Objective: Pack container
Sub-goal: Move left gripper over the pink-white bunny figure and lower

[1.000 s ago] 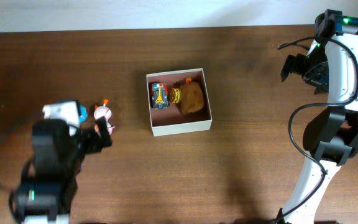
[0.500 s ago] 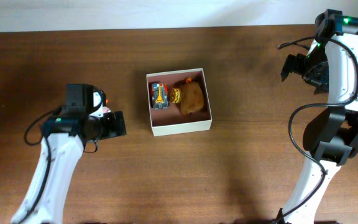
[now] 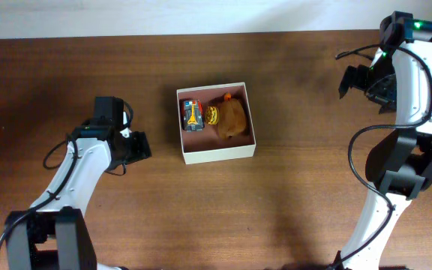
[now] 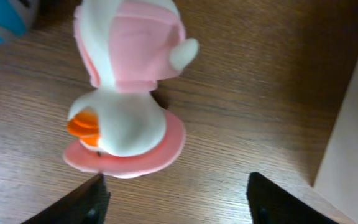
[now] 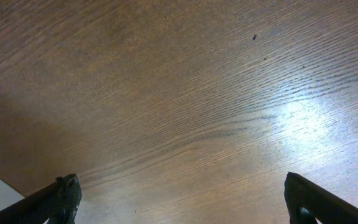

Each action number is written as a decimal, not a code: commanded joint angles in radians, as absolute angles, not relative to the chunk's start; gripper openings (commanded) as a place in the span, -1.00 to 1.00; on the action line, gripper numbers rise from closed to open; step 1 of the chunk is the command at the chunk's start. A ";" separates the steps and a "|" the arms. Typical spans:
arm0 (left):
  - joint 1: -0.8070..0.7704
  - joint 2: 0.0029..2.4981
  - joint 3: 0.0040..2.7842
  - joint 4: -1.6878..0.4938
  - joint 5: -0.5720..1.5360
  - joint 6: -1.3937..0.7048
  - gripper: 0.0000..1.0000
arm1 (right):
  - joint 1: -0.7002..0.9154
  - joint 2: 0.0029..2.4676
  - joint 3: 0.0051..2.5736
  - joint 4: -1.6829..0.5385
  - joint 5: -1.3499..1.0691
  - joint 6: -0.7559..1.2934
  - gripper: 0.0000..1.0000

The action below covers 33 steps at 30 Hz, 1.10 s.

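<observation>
The container (image 3: 220,156), a square cream-walled box with a reddish-brown inside, stands at mid-table. It holds a small toy car (image 3: 193,115), a brown plush (image 3: 233,118) and a small yellow-brown toy (image 3: 213,114). My left gripper (image 3: 139,145) is left of the box, open and empty. In the left wrist view its fingers (image 4: 179,199) hover just short of a pink and white duck toy (image 4: 126,106); the container wall (image 4: 353,143) shows at the right. My right gripper (image 3: 355,81) is open and empty at the far right, over bare wood (image 5: 185,199).
A blue and white toy (image 4: 2,25) lies just beyond the duck; both are hidden under my left arm in the overhead view. A pale strip (image 3: 201,15) runs along the table's far edge.
My left arm has swung forward and right over the toys, which it now covers in the overhead view. The right arm and the box contents have not moved.
</observation>
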<state>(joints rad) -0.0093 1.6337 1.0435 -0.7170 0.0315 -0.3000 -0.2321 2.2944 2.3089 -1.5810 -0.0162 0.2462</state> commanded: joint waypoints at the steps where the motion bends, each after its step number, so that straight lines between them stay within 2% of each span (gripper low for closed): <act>1: -0.004 1.650 1.059 -0.715 -0.036 -0.330 0.39 | -0.229 2.297 2.307 -1.580 -0.018 0.244 0.97; 9: -0.004 1.667 1.059 -0.708 -0.080 -0.329 0.43 | -0.229 2.297 2.307 -1.580 -0.018 0.244 0.97; 14: -0.004 1.667 1.059 -0.697 -0.099 -0.328 0.64 | -0.229 2.297 2.307 -1.580 -0.018 0.244 0.98; 18: -0.006 1.669 1.059 -0.661 -0.105 -0.328 0.66 | -0.229 2.297 2.307 -1.580 -0.018 0.244 0.97; 22: -0.020 1.684 1.059 -0.612 -0.106 -0.321 0.47 | -0.229 2.297 2.307 -1.580 -0.018 0.244 0.97; 28: -0.040 1.755 1.059 -0.575 -0.106 -0.321 0.44 | -0.229 2.297 2.307 -1.580 -0.018 0.244 0.97; 31: -0.046 1.791 1.059 -0.579 -0.105 -0.321 0.29 | -0.229 2.297 2.307 -1.580 -0.018 0.244 0.97; 33: -0.046 1.806 1.059 -0.583 -0.102 -0.322 -0.02 | -0.229 2.297 2.307 -1.580 -0.018 0.244 0.97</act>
<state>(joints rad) -0.0406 1.7718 1.0447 -0.5785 -0.1059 -0.3168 -0.2321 2.2944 2.3089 -1.5814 -0.0166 0.2462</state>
